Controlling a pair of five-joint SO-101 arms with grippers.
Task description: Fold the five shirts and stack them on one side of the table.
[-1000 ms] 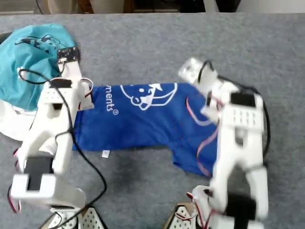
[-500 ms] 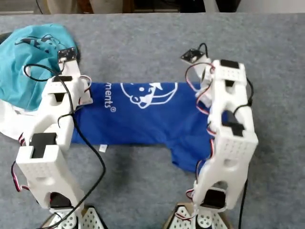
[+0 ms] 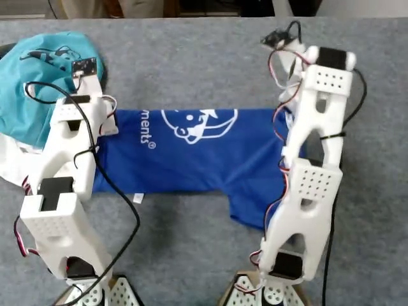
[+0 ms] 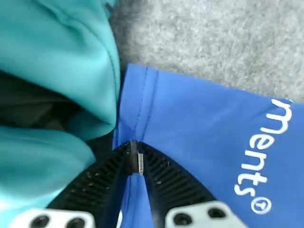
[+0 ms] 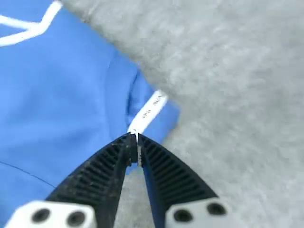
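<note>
high view: blue shirt [image 3: 191,156] lies flat in the middle of the table [image 3: 191,57], spanning from one arm to the other, with one sleeve [image 3: 255,213] poking toward the bases. teal shirt [image 3: 32,83] is bunched at its left end. open room lies beyond the far edge and to the right; the left side is crowded.

left wrist view: left gripper [image 4: 134,160] is clamped on the hem fold, teal cloth just beside the fingers. risk: a lift snags the teal and drags it along.

right wrist view: right gripper [image 5: 133,142] is pinched tight on the edge at the white label [image 5: 148,111], bare table past it. the bite is thin. risk: cloth slips out, or an uneven pull skews the fold.
</note>
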